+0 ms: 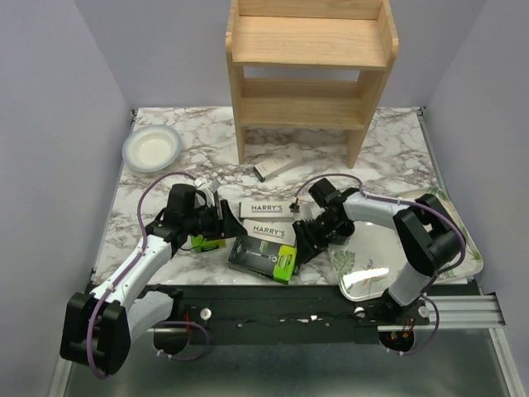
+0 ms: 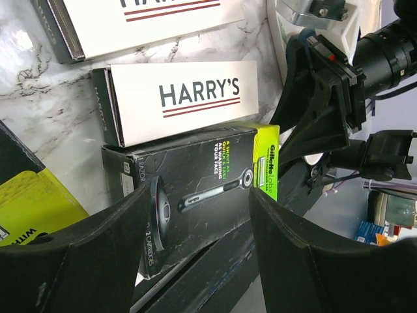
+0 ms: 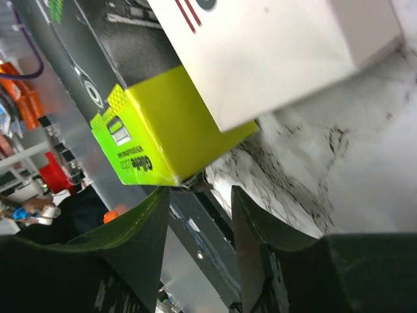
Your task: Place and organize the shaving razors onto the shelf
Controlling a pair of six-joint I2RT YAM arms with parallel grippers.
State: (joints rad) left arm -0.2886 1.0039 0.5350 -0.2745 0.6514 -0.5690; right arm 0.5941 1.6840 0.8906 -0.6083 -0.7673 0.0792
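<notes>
Lying off the shelf [image 1: 310, 41]: all five razor packs. None is placed and both tiers show bare wood, so the task reads as barely begun. Every pack is left to carry over and line up.

1. Black pack [image 1: 264, 256]: flat on the table [image 1: 388, 157], well in front of the shelf, nearest the arm bases. Matte black carton, razor pictured on its face, lime-green end printed Gillette. No damage visible.
2. Second black pack [image 1: 205, 242]: in front of the shelf and to its left, mostly hidden under the left arm. Its lime end and part of its black body show.
3. Far Harry's box [image 1: 263, 208]: slim, white face, dark sides, red double rule under the name. It lies flat between the shelf and the black pack.
4. Near Harry's box [image 1: 274, 230]: same make, parallel to the far one and just beside it. It touches the black pack's far edge; whether it overlaps I cannot tell.
5. Third box [image 1: 277, 168]: just in front of the shelf's feet, angled, name not visible.

Left gripper [image 2: 201, 202]: fingers spread, nothing between them, low over the table and facing the black pack's long side.
Right gripper [image 3: 199, 195]: fingers spread, empty, close to the black pack's lime end but not around it.

Bowl [image 1: 151, 149]: white, left of the shelf.
Tray [image 1: 372, 273]: leaf-patterned, in front of the shelf to its right, under the right arm.
</notes>
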